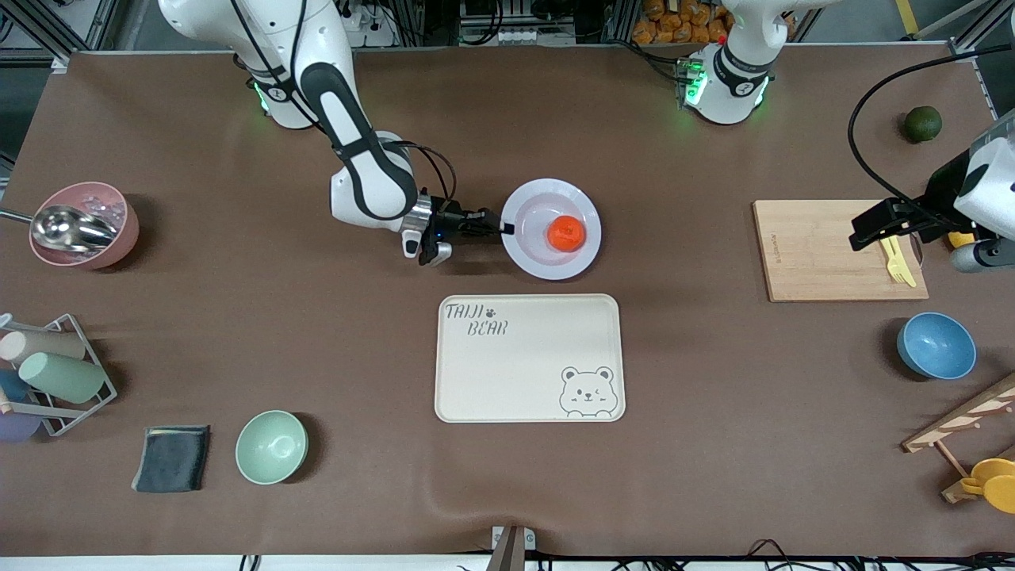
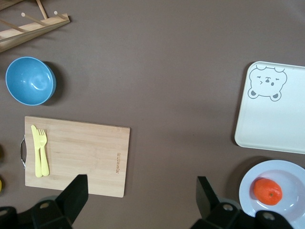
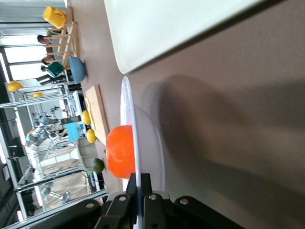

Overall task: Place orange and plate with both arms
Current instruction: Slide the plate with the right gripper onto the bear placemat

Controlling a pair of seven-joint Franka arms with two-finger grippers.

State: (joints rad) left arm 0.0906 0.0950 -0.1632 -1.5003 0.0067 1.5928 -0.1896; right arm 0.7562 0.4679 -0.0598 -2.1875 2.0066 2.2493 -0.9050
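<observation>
The pale lavender plate (image 1: 530,262) is held above the brown table, just farther from the front camera than the cream bear tray (image 1: 529,358). The orange (image 1: 566,233) sits in the plate. My right gripper (image 1: 501,228) is shut on the plate's rim at the edge toward the right arm's end. The right wrist view shows the fingers (image 3: 131,186) clamping the rim (image 3: 127,109), with the orange (image 3: 119,150) right above them. My left gripper (image 1: 868,228) is open and empty, high over the wooden cutting board (image 1: 825,262). Its view shows the gripper (image 2: 142,185), plate (image 2: 286,172) and orange (image 2: 267,191).
A yellow fork (image 1: 898,262) lies on the board. A blue bowl (image 1: 936,346) and a wooden rack (image 1: 963,444) are at the left arm's end, with a dark green fruit (image 1: 923,124). A pink bowl (image 1: 119,238), cup rack (image 1: 55,373), green bowl (image 1: 271,446) and dark cloth (image 1: 172,457) are at the right arm's end.
</observation>
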